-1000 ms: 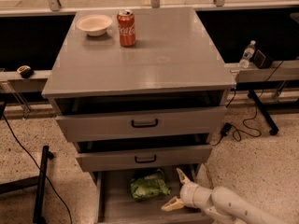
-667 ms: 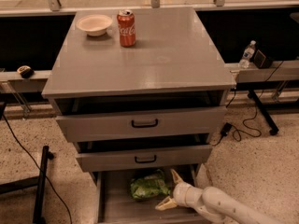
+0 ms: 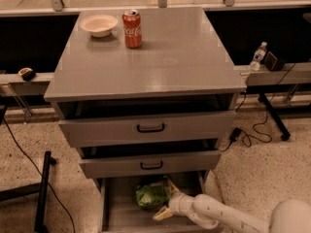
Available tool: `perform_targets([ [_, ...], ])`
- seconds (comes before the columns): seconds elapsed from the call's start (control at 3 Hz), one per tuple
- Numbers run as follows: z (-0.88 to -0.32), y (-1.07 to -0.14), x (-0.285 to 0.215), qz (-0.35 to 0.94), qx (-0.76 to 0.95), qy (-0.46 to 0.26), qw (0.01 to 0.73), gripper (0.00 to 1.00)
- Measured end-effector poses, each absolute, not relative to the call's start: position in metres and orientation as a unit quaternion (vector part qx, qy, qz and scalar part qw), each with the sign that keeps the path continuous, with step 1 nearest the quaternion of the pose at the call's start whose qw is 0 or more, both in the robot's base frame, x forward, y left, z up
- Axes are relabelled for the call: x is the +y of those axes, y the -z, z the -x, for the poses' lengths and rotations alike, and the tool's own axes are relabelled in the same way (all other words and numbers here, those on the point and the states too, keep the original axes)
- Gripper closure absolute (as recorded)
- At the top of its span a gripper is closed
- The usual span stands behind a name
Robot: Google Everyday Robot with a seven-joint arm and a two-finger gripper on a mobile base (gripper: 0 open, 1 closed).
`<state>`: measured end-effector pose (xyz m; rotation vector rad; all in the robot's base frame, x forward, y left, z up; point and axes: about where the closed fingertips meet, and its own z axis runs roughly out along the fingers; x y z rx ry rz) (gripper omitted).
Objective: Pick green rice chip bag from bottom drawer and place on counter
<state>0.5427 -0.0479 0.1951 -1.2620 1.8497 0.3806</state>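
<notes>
The green rice chip bag (image 3: 151,196) lies crumpled on the floor of the bottom drawer (image 3: 116,216), toward the back and near the middle, partly under the overhanging front of the middle drawer (image 3: 150,164). The bottom drawer is pulled out. The top drawer (image 3: 150,127) also stands slightly proud of the cabinet.

The gripper (image 3: 164,199) is inside the bottom drawer at the bag's right end, with the arm reaching in from the lower right. Its fingers are spread apart, one raised above the bag's edge and one lower and nearer the camera. They have not clamped on the foil. Whether either finger touches the bag cannot be determined.

The counter (image 3: 170,62) is the placement target. It carries a red soda can (image 3: 131,22) and a white bowl (image 3: 98,24) at its far left. A water bottle (image 3: 257,56) stands on a side ledge, well apart.

Judged risks:
- A pinch on the bag's edge alone may slip, since crinkled foil deforms under the fingers.
- A straight lift may catch the bag or wrist on the middle drawer front (clearance above looks tight), so the bag should be drawn outward first.
- A release near the far-left corner could topple the can.
</notes>
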Motion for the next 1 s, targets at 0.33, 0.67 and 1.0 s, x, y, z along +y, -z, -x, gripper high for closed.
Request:
perform_targets([
  [0.33, -0.547, -0.161, -0.022, 0.516, 0.739, -0.157, 0.405, 0.19],
  [0.67, -0.555, -0.144, -0.003, 0.516, 0.742, -0.155, 0.399, 0.42],
  [1.0, -0.564, -0.147, 0.012, 0.506, 0.743, -0.155, 0.410, 0.66],
])
